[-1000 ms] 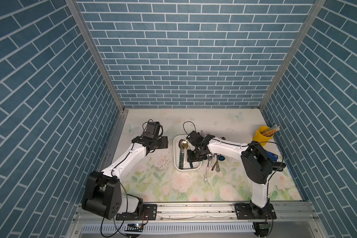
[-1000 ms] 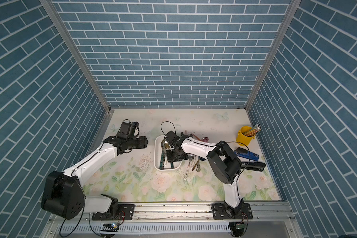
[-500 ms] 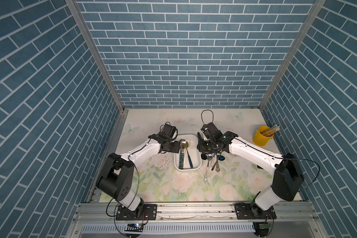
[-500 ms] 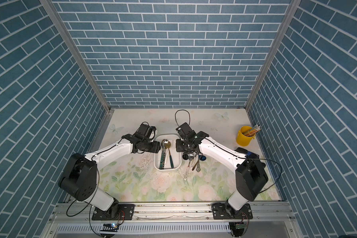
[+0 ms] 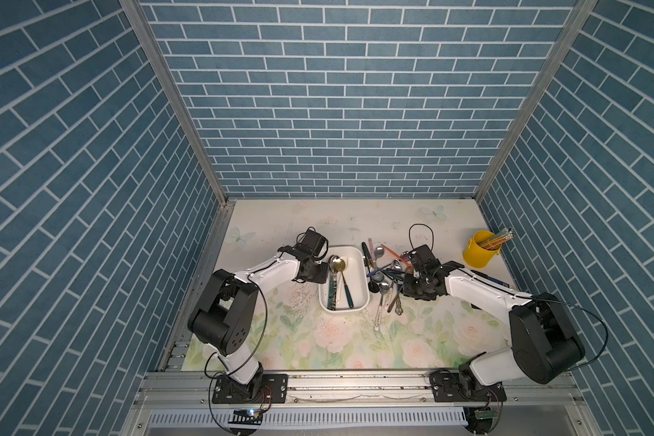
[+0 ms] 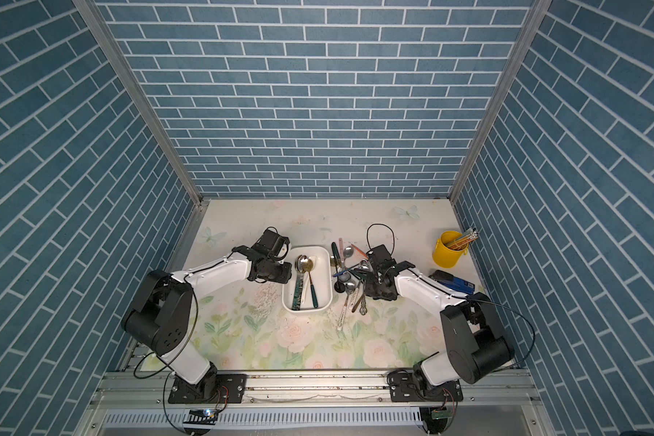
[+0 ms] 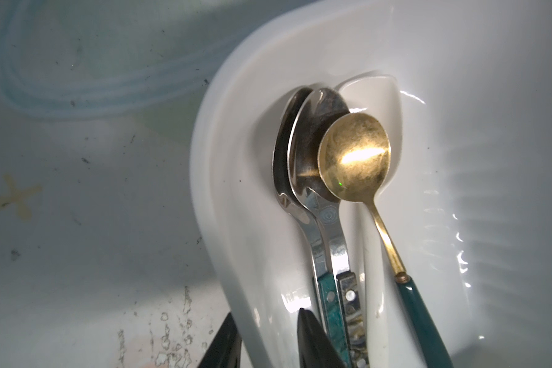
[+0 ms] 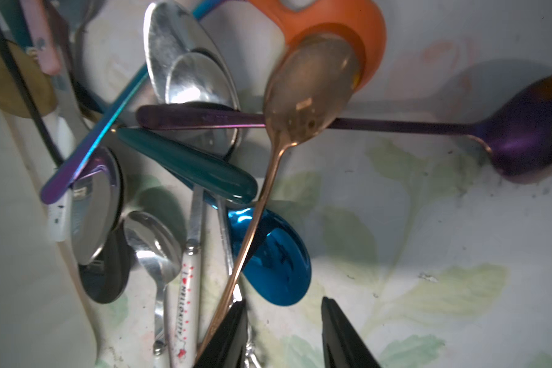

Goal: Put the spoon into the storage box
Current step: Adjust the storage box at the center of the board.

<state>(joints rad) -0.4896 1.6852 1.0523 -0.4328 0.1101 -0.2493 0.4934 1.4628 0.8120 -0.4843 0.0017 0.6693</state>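
The white storage box (image 5: 357, 259) (image 6: 320, 264) holds a gold spoon (image 5: 339, 264) (image 7: 354, 159) with a teal handle and two silver spoons (image 7: 303, 153). My left gripper (image 5: 322, 276) (image 6: 286, 275) (image 7: 265, 313) is at the box's left wall (image 7: 236, 159). One finger is outside, one is inside, and the wall fills the gap. A pile of spoons (image 5: 386, 271) (image 6: 352, 271) lies right of the box. My right gripper (image 5: 406, 288) (image 6: 370, 290) (image 8: 283, 301) hangs open at the pile's right edge, with a thin silver handle just inside one finger and the blue spoon's bowl just ahead. A rose-gold spoon (image 8: 309, 95) passes the outer side of one finger (image 8: 233, 331).
The pile holds a blue spoon (image 8: 271, 258), a purple spoon (image 8: 523, 140) and a teal handle (image 8: 188, 165). A yellow cup of pencils (image 5: 480, 254) stands at the back right, with a blue stapler (image 6: 454, 283) beside the right arm. White crumbs (image 5: 299, 302) lie left of the box.
My left gripper has come right to the box's left wall and closed in on it. My right gripper has pulled back from over the box to the pile's right side.
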